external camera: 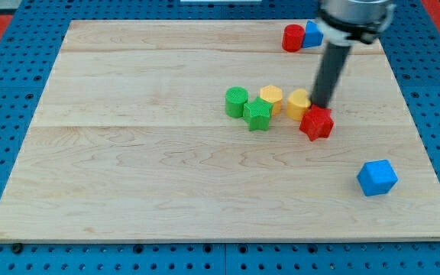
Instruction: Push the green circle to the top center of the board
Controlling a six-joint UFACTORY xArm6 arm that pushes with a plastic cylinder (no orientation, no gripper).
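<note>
The green circle (236, 101) sits a little right of the board's middle. A green star (257, 114) touches it at its lower right. A yellow block (271, 97) and a second yellow block (298, 103) lie to the right, then a red star-like block (316, 122). My tip (321, 105) stands at the right end of this cluster, just above the red block and next to the right yellow block, well right of the green circle.
A red block (293, 37) and a blue block (312, 33) sit together at the board's top edge, right of centre. A blue cube (377, 177) lies at the lower right. The wooden board (128, 153) rests on a blue pegboard.
</note>
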